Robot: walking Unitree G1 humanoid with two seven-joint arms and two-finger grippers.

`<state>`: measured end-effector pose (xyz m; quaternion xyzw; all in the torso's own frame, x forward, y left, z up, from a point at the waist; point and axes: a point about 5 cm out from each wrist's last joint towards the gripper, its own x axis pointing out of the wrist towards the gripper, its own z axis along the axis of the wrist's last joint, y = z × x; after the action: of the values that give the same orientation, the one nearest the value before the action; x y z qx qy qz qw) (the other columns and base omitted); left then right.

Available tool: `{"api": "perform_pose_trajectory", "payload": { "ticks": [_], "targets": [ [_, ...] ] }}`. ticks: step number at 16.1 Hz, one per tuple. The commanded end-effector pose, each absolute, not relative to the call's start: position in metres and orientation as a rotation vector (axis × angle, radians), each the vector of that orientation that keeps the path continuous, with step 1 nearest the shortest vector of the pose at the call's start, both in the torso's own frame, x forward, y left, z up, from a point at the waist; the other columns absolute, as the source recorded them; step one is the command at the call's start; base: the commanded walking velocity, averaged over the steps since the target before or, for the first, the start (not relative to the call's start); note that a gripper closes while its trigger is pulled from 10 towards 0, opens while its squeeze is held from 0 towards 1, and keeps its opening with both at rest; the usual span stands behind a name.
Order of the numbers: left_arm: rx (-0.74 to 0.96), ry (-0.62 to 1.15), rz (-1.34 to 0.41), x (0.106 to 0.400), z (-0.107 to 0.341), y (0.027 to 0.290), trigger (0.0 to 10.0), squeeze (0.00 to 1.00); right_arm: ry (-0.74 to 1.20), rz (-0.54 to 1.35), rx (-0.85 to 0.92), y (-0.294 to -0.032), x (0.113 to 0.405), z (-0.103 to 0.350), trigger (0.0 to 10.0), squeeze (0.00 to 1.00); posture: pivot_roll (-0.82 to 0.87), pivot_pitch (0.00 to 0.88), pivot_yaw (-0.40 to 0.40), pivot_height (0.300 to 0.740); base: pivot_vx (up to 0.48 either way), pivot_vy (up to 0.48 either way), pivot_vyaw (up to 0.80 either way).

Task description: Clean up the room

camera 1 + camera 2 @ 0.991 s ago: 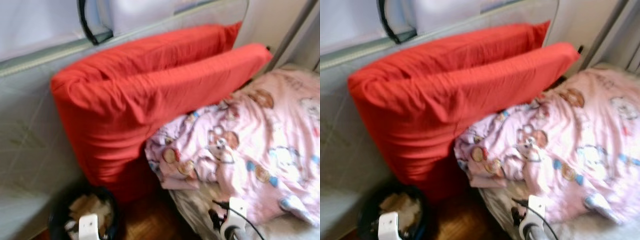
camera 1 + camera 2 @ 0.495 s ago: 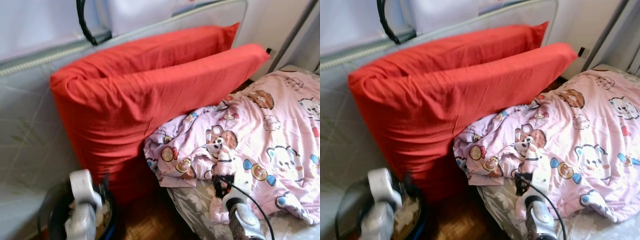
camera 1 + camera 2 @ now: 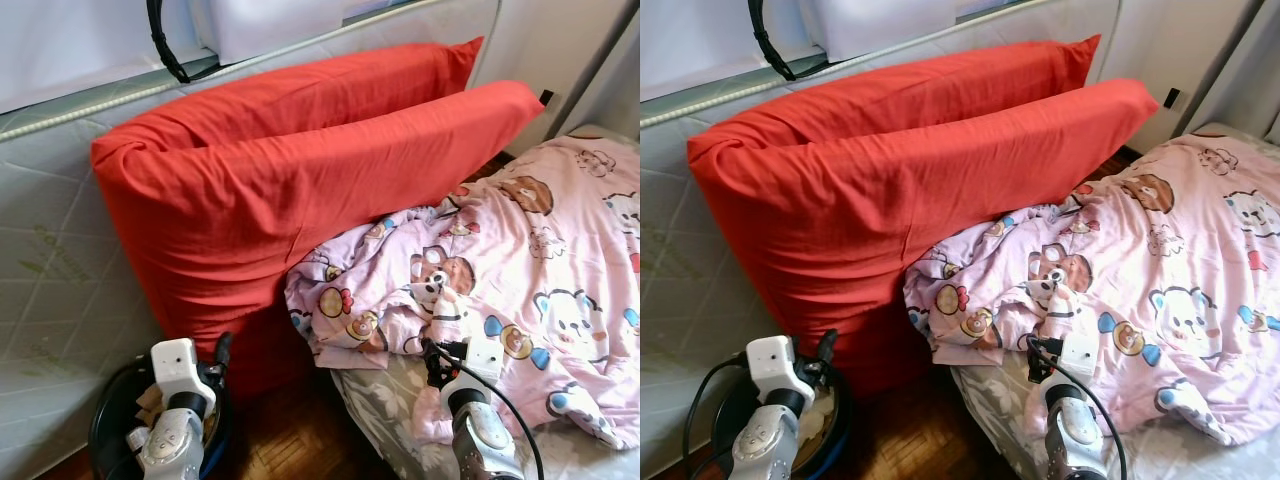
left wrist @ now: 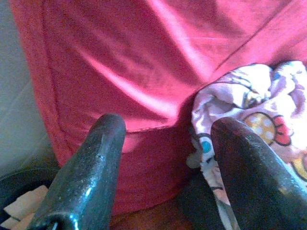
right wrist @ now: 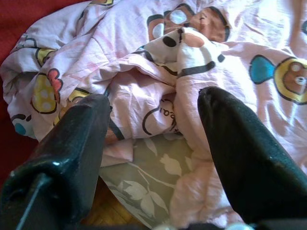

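- Both sets of jaws stand spread with nothing between them: the left gripper (image 4: 165, 143) points at the foot of the red bedding, and the right gripper (image 5: 151, 143) points at the rumpled edge of the blanket.
- Farthest left, a pale quilted mattress (image 3: 50, 300) stands on edge against the wall, with a black strap (image 3: 165, 50) hanging over its top edge.
- Low on the left, a black waste bin (image 3: 110, 435) with crumpled paper inside sits on the wooden floor (image 3: 290, 440), just beside the mattress and at the foot of the red bedding; the left arm's silver wrist rises in front of it.
- Next, one long red cushion (image 3: 300, 170), folded double, leans against the mattress, its far ends reaching toward the white wall on the right.
- In the left wrist view, the left fingers (image 4: 86, 177) frame the lower red cover, with a corner of the blanket beside it.
- To the right, a pink cartoon-bear blanket (image 3: 520, 280) lies crumpled across the bed, its bunched left edge pressed against the red cushion.
- Under the blanket's near edge, a grey sheet with a leaf pattern (image 5: 144, 177) shows at the bed's corner.
- The right fingers (image 5: 244, 163) hang just above that corner, near the blanket's folds but apart from them.
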<state>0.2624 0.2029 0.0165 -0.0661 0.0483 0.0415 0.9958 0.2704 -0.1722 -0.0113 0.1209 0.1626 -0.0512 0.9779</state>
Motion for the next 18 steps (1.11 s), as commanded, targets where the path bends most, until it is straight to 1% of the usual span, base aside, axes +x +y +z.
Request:
{"api": "perform_pose_trajectory", "payload": {
  "ticks": [1, 2, 4, 8, 14, 15, 17, 18],
  "targets": [
    [-0.131, 0.111, 0.086, 0.259, 0.015, 0.204, 10.0, 0.0, 0.331, -0.111, 0.24, -0.172, 0.27, -0.012, 10.0, 0.0, 0.05, 0.064, -0.014, 0.705, 0.0, 0.0, 0.0],
    [-0.129, 0.111, 0.085, 0.26, 0.016, 0.204, 10.0, 0.0, 0.345, -0.106, 0.228, -0.17, 0.27, -0.013, 10.0, 0.0, 0.05, 0.06, -0.013, 0.705, 0.0, 0.0, 0.0],
    [-0.125, 0.109, 0.086, 0.26, 0.017, 0.205, 10.0, 0.0, 0.36, -0.106, 0.219, -0.169, 0.27, -0.014, 10.0, 0.0, 0.05, 0.056, -0.01, 0.68, 0.0, 0.0, 0.0],
    [-0.112, 0.101, 0.092, 0.265, 0.023, 0.211, 10.0, 0.0, 0.356, -0.107, 0.225, -0.168, 0.272, -0.013, 10.0, 0.0, 0.06, 0.099, -0.005, 0.68, 0.0, 0.0, 0.0],
    [-0.117, 0.092, 0.096, 0.269, 0.027, 0.208, 10.0, 0.0, 0.365, -0.11, 0.213, -0.166, 0.276, -0.01, 10.0, 0.0, 0.06, 0.138, -0.011, 0.68, 0.0, 0.0, 0.0],
    [-0.12, 0.091, 0.096, 0.268, 0.028, 0.207, 10.0, 0.0, 0.397, -0.109, 0.207, -0.165, 0.277, -0.012, 10.0, 0.0, 0.06, 0.14, -0.012, 0.68, 0.0, 0.0, 0.0],
    [-0.121, 0.093, 0.097, 0.267, 0.027, 0.207, 10.0, 0.0, 0.396, -0.097, 0.208, -0.163, 0.276, -0.013, 10.0, 0.0, 0.07, 0.144, -0.015, 0.655, 0.0, 0.0, 0.0],
    [-0.121, 0.095, 0.099, 0.267, 0.027, 0.208, 10.0, 0.0, 0.392, -0.091, 0.206, -0.162, 0.276, -0.012, 10.0, 0.0, 0.07, 0.146, -0.016, 0.65, 0.0, 0.0, 0.0]
  ]
}}
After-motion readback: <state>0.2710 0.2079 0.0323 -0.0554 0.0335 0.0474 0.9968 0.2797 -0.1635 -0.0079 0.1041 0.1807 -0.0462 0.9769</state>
